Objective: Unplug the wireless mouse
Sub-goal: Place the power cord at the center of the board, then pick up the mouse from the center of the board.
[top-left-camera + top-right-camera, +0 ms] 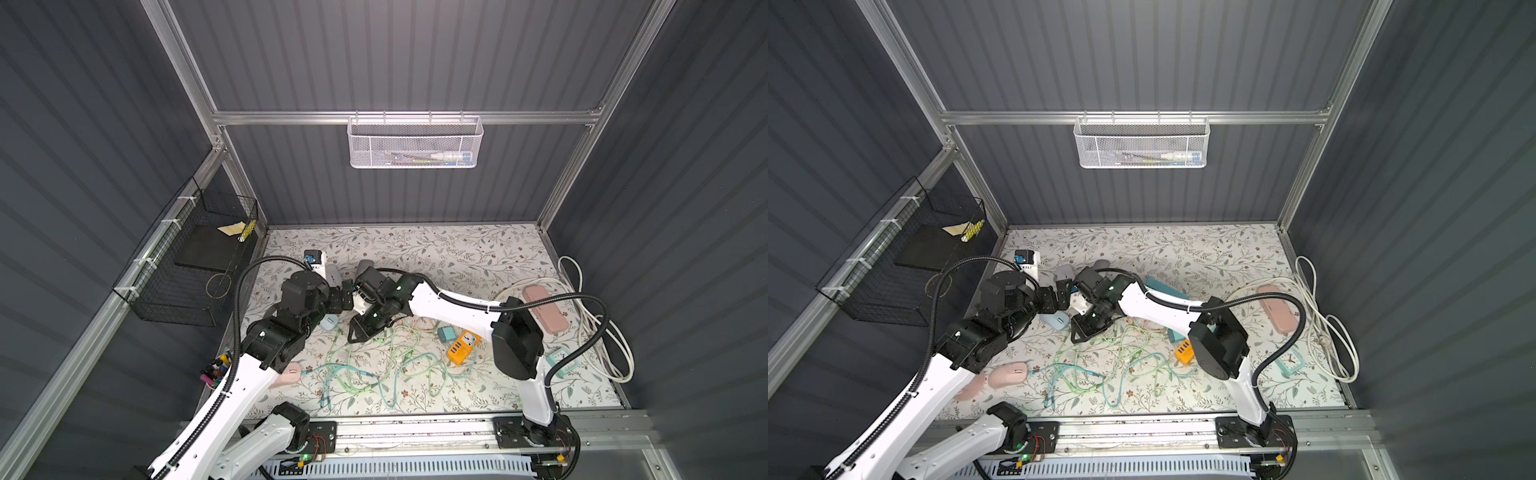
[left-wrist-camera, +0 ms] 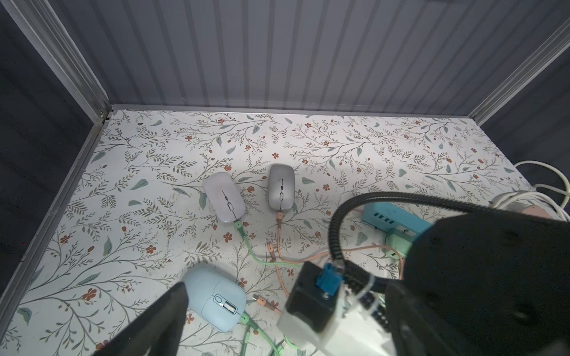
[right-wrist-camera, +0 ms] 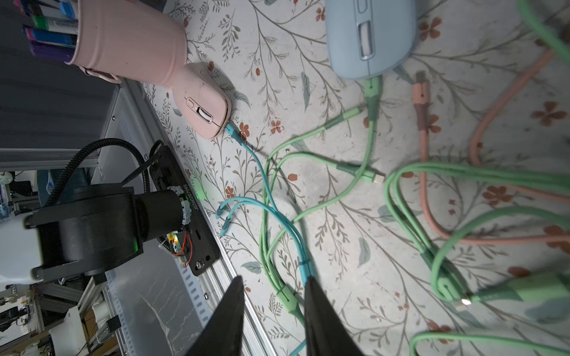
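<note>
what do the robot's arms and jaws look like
The left arm and right arm have glossy white link shells with black motor joints. A black ribbed cable conduit loops along each. Small green lights glow on the joints. The jaws are black, tapering to narrow tips.

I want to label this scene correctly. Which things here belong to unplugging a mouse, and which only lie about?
For the job: blue mouse, green cable in it; perhaps pink mouse, pale mouse, grey mouse, also cabled.
Lying about: marker cup, orange power strip, pink case, white cord, mesh basket.
</note>
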Robot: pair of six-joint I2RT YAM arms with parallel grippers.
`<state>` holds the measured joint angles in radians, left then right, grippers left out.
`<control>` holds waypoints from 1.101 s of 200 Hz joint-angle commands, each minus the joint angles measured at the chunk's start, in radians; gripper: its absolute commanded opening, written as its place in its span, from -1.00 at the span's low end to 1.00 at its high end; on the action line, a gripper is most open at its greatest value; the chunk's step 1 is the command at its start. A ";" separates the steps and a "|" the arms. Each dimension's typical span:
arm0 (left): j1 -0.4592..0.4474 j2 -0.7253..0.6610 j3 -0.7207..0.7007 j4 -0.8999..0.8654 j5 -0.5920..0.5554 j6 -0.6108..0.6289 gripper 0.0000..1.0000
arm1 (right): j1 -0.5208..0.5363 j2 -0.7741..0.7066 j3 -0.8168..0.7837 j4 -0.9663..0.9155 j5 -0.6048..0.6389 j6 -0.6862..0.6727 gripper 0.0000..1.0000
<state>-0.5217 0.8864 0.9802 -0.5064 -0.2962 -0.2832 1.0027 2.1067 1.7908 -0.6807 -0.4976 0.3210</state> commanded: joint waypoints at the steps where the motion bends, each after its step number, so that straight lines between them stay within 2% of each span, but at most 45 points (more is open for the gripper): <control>1: 0.007 -0.009 -0.013 -0.001 0.032 -0.007 0.99 | 0.008 0.017 0.022 -0.082 -0.020 -0.015 -0.32; 26: 0.006 -0.007 -0.025 0.016 0.043 0.004 0.99 | 0.000 -0.103 -0.131 -0.058 0.055 -0.036 -0.30; 64: 0.006 0.037 -0.032 0.060 0.078 0.011 0.99 | -0.041 -0.305 -0.390 -0.037 0.105 -0.034 -0.29; 117: 0.008 0.097 -0.046 0.126 0.130 -0.010 0.99 | -0.041 -0.471 -0.631 -0.023 0.151 0.012 -0.28; 136: 0.007 0.116 -0.056 0.152 0.149 -0.027 0.99 | -0.039 -0.469 -0.650 -0.010 0.200 0.014 -0.21; 149: 0.008 0.124 -0.059 0.161 0.160 -0.038 0.98 | -0.039 -0.454 -0.642 0.000 0.210 0.013 -0.01; 164: 0.009 0.128 -0.058 0.161 0.166 -0.045 0.98 | -0.039 -0.428 -0.625 0.027 0.172 0.020 0.06; 180: 0.008 0.127 -0.054 0.151 0.166 -0.044 0.98 | -0.040 -0.398 -0.617 0.086 0.053 0.059 0.05; 220: 0.008 0.110 -0.058 0.143 0.160 -0.047 0.98 | -0.040 -0.322 -0.654 0.300 -0.082 0.280 -0.08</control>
<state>-0.5144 1.0164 0.9337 -0.3653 -0.1516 -0.3161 0.9592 1.7523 1.1519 -0.5312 -0.4713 0.4515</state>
